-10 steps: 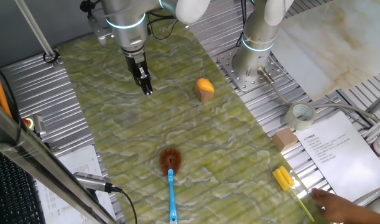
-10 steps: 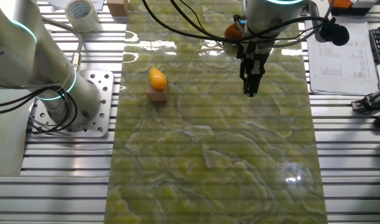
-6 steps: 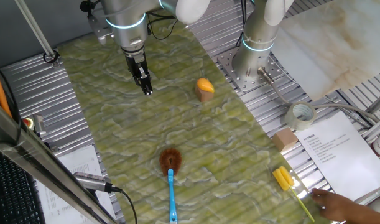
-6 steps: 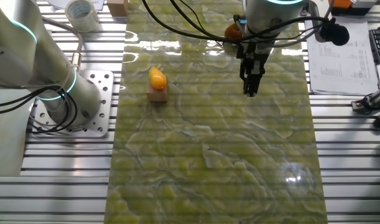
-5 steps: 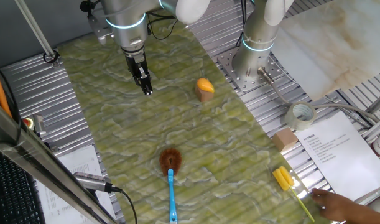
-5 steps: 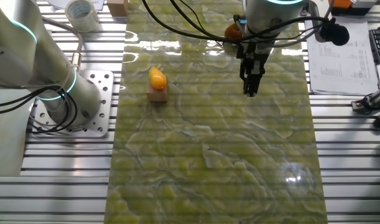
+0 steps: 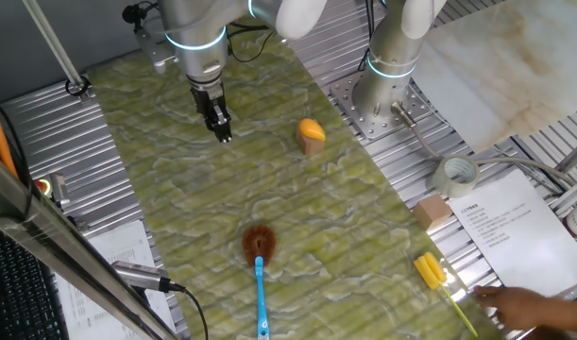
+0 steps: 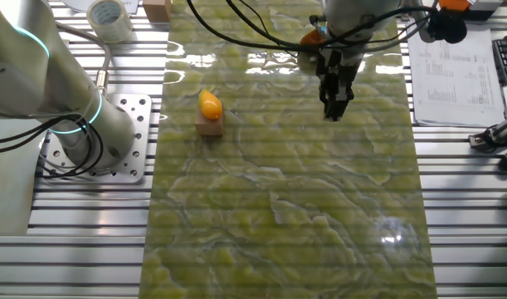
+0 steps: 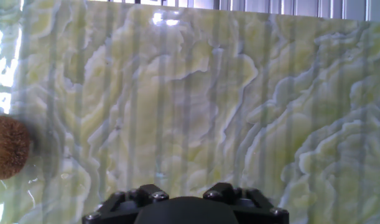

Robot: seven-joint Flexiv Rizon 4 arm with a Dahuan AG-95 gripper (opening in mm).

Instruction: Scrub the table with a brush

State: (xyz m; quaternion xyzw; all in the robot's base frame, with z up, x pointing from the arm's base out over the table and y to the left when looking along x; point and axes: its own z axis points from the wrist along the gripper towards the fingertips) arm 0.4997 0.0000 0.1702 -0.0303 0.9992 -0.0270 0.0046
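Observation:
The brush lies on the green-yellow marbled table (image 7: 175, 189) near its front edge, its reddish-brown bristles (image 7: 259, 242) pointing toward the arm and its light-blue handle (image 7: 261, 295) toward the front. My gripper (image 7: 223, 130) hangs over the far part of the table, well away from the brush, fingers partly open and empty. In the other fixed view the gripper (image 8: 333, 108) hovers above the table (image 8: 278, 208). In the hand view the bristles (image 9: 6, 147) show at the left edge on the table (image 9: 196, 93); the fingertips are visible at the bottom edge there.
An orange-yellow object on a small wooden block (image 7: 311, 135) stands right of the gripper, left of it in the other fixed view (image 8: 209, 113). A second arm's base (image 7: 381, 94), a tape roll (image 7: 456, 174), a yellow tool (image 7: 430, 270) and a person's hand (image 7: 526, 304) are at the right.
My gripper has shifted slightly, sinking a little over the far part of the table. The person's hand at the lower right has moved slightly right. The brush has not moved.

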